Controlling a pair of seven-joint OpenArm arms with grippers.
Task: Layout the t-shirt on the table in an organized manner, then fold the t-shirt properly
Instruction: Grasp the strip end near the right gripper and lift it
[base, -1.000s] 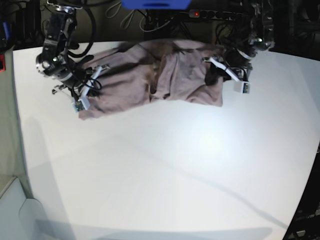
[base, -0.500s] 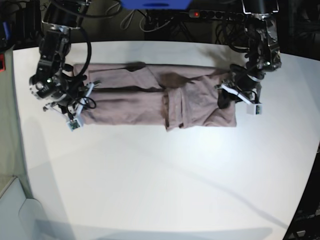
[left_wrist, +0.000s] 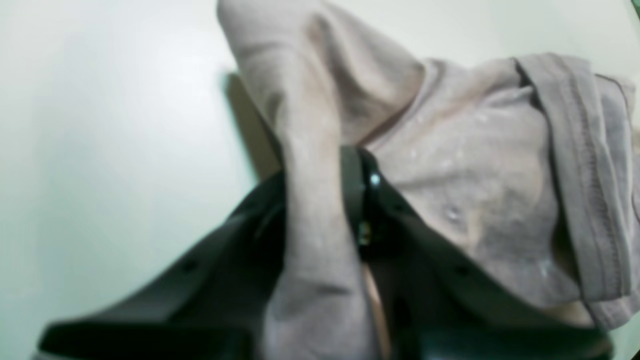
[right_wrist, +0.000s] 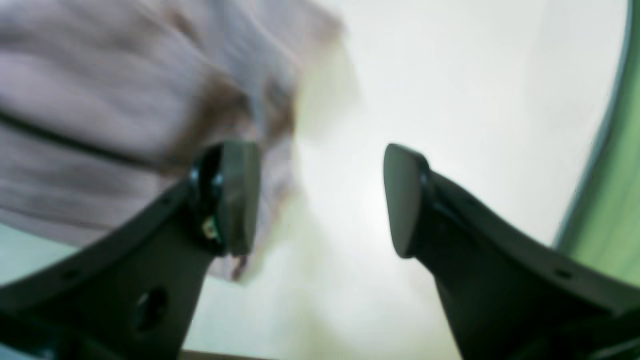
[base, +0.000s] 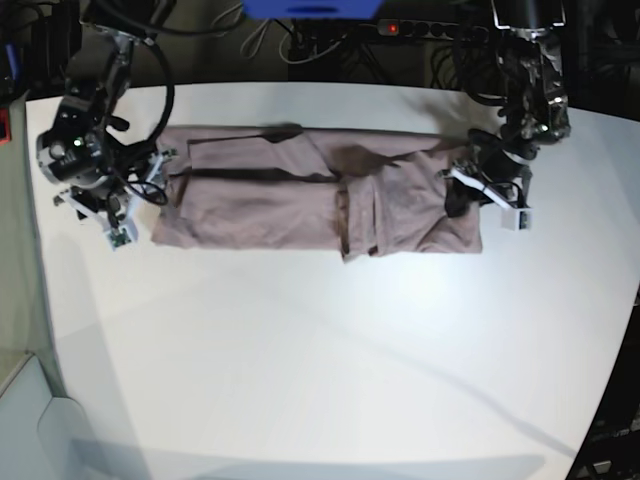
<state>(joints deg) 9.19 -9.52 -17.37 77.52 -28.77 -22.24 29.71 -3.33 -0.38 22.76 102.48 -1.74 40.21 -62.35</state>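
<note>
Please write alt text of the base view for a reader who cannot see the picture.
A mauve-pink t-shirt lies stretched in a long band across the far part of a white table. The left claw is shut on the shirt's end at the view's right. The right claw, at the other end, is open and holds nothing.

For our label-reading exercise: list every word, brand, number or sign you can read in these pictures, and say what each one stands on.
None can be read.
The t-shirt is plain, with no print showing.
The table carries no markings.
Neither the left gripper nor the right gripper shows lettering.
</note>
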